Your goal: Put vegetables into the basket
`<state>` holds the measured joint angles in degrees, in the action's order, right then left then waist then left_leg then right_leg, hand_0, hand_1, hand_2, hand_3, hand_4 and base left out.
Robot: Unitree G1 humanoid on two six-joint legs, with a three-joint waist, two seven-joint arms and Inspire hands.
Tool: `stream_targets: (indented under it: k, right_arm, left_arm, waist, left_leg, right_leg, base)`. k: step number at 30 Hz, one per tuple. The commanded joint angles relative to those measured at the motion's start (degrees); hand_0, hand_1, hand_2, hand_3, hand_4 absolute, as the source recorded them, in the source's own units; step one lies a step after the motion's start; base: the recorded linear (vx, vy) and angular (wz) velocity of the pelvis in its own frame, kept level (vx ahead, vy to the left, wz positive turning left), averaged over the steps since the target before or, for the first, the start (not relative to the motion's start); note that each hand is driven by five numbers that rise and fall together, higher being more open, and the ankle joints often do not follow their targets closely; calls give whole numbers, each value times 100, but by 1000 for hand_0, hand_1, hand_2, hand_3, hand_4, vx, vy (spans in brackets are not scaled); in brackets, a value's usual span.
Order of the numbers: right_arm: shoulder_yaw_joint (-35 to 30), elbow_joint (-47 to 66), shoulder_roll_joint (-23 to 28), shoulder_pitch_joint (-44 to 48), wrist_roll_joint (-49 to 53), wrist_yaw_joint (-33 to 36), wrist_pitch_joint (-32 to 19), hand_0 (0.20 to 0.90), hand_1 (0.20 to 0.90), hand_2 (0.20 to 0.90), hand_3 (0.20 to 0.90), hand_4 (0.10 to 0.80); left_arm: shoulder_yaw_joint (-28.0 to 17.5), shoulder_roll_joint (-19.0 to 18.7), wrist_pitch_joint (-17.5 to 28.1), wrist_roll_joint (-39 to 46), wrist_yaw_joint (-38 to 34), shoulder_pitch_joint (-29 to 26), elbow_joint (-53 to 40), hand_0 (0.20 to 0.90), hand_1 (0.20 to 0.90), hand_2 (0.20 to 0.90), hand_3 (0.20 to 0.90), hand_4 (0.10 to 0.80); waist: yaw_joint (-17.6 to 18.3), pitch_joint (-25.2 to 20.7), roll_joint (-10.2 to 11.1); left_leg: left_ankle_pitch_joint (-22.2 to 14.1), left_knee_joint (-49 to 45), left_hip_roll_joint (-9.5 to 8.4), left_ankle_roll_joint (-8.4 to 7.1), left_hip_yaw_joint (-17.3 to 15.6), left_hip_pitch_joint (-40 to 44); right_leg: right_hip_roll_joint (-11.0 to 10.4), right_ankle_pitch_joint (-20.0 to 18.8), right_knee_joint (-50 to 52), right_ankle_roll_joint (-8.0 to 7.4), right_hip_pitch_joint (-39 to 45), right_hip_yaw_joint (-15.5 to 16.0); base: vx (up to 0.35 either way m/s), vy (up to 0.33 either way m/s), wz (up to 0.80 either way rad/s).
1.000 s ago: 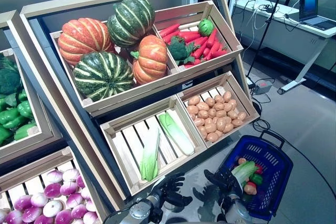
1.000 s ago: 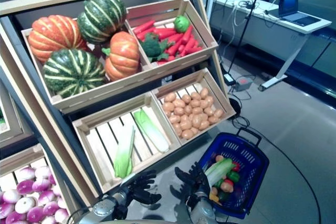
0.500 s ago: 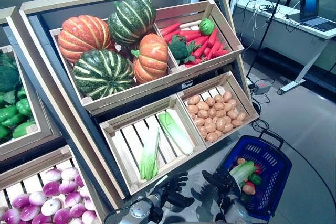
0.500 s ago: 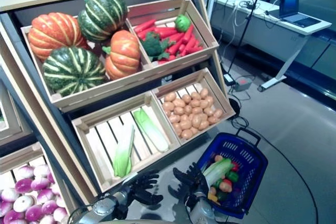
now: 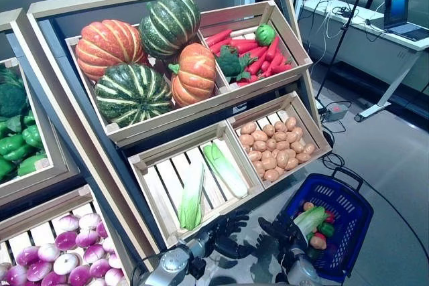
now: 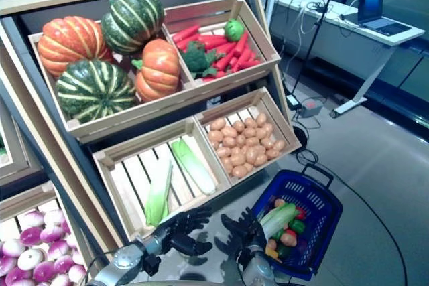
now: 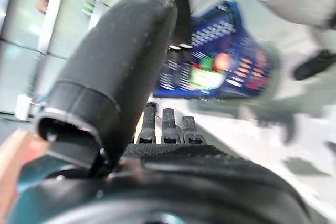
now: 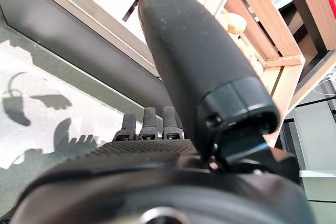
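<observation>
Vegetables filled the wooden stand in front of you: 4 pumpkins [image 5: 144, 51] in the far left crate, carrots [image 5: 258, 55] with a broccoli [image 5: 229, 61] in the far right crate, potatoes [image 5: 276, 149] in the near right crate, and 2 pale green cabbages [image 5: 206, 182] lying on the slats of the near left crate [image 5: 155, 195]. Further left you had green peppers [image 5: 20, 149] and purple-white onions [image 5: 64, 256] in the neighbouring stand.

Your basket [image 5: 342, 209] (blue, with a black handle) stood on the floor to the right of the stand, near the potato crate, and already held a cabbage [image 5: 310, 219] and a few small red, orange and green pieces.

Your left hand [image 6: 184, 229] hovered just in front of the near edge of the cabbage crate, fingers spread and relaxed, holding nothing. Your right hand [image 6: 244, 232] hung beside it, between the left hand and the basket's near rim, fingers likewise loose and empty. The 2 hands were close together but apart.

A desk [image 5: 365, 28] with a laptop [image 5: 401, 11] stood far right.
</observation>
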<state>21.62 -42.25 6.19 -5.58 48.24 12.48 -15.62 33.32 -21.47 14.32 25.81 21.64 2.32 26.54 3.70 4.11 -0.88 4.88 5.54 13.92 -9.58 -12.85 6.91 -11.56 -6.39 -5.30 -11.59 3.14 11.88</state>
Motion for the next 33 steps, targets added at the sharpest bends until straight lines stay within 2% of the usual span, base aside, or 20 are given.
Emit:
stream_targets:
  k: [1,6,10,12,13,15,16,19,23,29,33]
  right_arm:
    - [34,847,-68,407,282,-271,-206,900,900,900,900,800]
    - [-146,910,-60,242,424,-569,-180,900,900,900,900,800]
    - [-275,919,-172,48,286,-499,-158,900,900,900,900,800]
    - [-295,916,-213,-23,304,-386,-140,900,900,900,900,800]
    - [-309,938,-245,-76,307,-340,-118,900,900,900,900,800]
    - [-313,922,-271,-132,293,-357,-116,900,900,900,900,800]
    - [-316,916,-283,-163,331,-427,-84,900,900,900,900,800]
    - [-242,993,-278,-239,498,-432,-22,900,900,900,900,800]
    - [-250,1075,-264,-356,865,-539,-89,900,900,900,900,800]
    - [-285,1289,-234,-524,899,-489,-159,900,900,900,900,800]
    - [-266,1358,-66,-358,1021,-507,-209,900,900,900,900,800]
  left_arm:
    - [-300,-83,741,1067,480,-640,-1135,900,900,900,900,800]
    - [-916,-141,818,1742,333,-615,-1748,900,900,900,900,800]
    - [-1514,-114,956,1614,-121,-654,-2027,900,900,900,900,800]
    - [-1683,-149,970,1017,-921,-747,-2092,900,900,900,900,800]
    - [-1803,-158,889,544,-1612,-849,-2066,900,900,900,900,800]
    - [-1937,-207,793,227,-2114,-980,-1900,900,900,900,900,800]
    - [-2007,-219,652,-220,-2603,-1097,-1716,900,900,900,900,800]
    - [-2027,-325,334,-1232,-3451,-1346,-1359,900,900,900,900,800]
    - [-1929,-481,-77,-2061,-4274,-1703,-992,900,900,900,900,800]
    - [-1936,-610,-445,-2413,-4847,-2048,-723,900,900,900,900,800]
    - [-1780,-553,-489,-2386,-5429,-2562,-200,900,900,900,900,800]
  waist:
    - [-47,287,-51]
    - [-99,231,-73]
    - [-114,111,-70]
    - [-110,64,-76]
    - [-95,39,-84]
    - [-74,9,-89]
    - [-43,-17,-94]
    - [25,-59,-115]
    - [110,-66,-124]
    - [235,23,-67]
    - [326,340,22]
  left_leg:
    - [-268,-54,10,154,2,-63]
    - [-295,-54,-6,157,45,-86]
    - [-320,-54,-22,147,79,-51]
    - [-318,-54,-28,139,97,-47]
    - [-312,-54,-31,132,102,-35]
    - [-308,-54,-32,127,102,-30]
    - [-304,-54,-31,124,97,-16]
    - [-291,-54,-40,116,91,6]
    - [-282,-54,-71,124,80,30]
    - [-265,-129,-81,153,63,-4]
    - [-431,-878,-45,125,212,-541]
  right_leg:
    - [-252,369,66,4,307,59]
    - [-269,364,30,6,327,101]
    - [-285,380,30,3,378,127]
    - [-284,385,30,4,389,109]
    - [-285,384,30,2,402,103]
    - [-287,388,30,6,406,92]
    - [-288,391,30,5,414,86]
    - [-279,399,30,10,425,43]
    - [-271,394,30,-3,426,0]
    - [-308,421,191,-6,315,-117]
    - [-372,586,812,39,-217,-393]
  base:
    - [0,0,0]
    - [-1,2,1]
    - [52,3,4]
    - [47,6,9]
    - [40,12,9]
    - [46,19,6]
    - [55,26,2]
    - [73,38,1]
    - [99,39,0]
    - [85,47,-1]
    - [-52,65,-10]
